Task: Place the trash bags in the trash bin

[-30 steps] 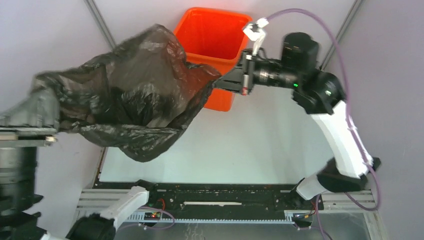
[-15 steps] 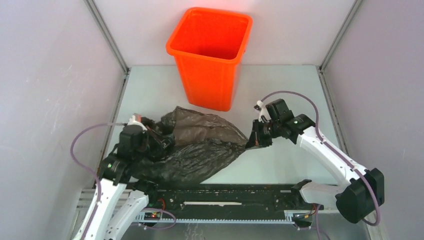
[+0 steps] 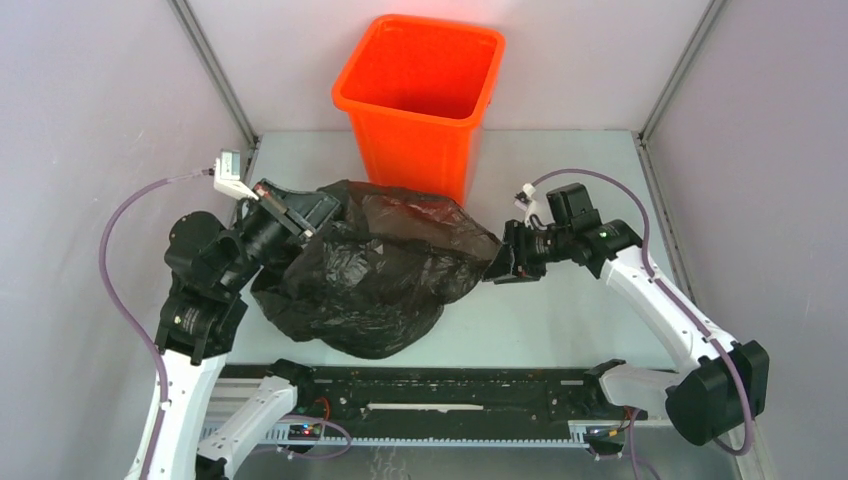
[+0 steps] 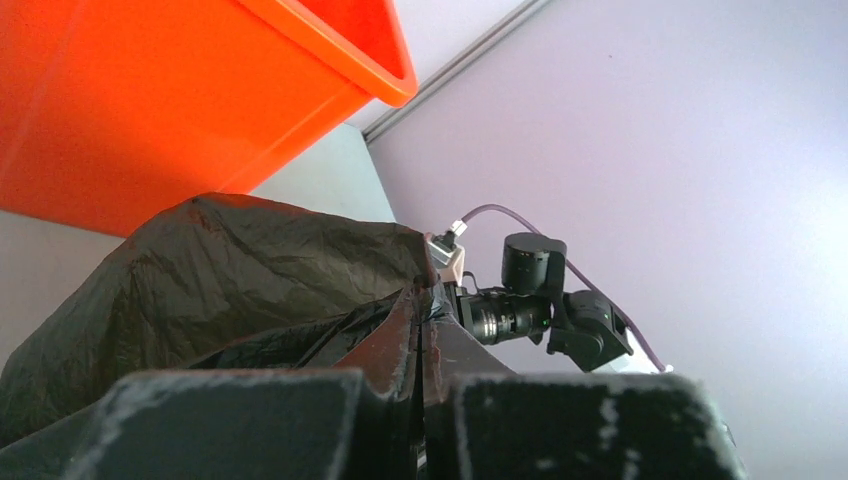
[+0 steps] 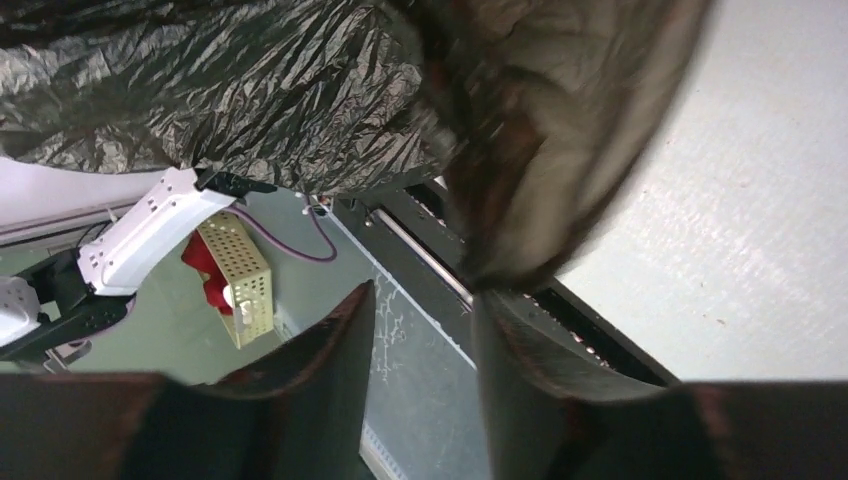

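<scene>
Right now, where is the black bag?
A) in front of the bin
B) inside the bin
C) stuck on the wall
A: the bag is bunched up in front of the bin, and nothing black shows inside the bin.

From above, the trash bags (image 3: 380,270) bury the fingertips of the left hand (image 3: 318,213) at the heap's 10 o'clock edge and cover the lower front of the trash bin (image 3: 420,100). The left wrist view cuts that bin off at 12 and 9 o'clock. By the right hand (image 5: 420,305) the nearest fold is blurred; whether they touch is unclear.
</scene>
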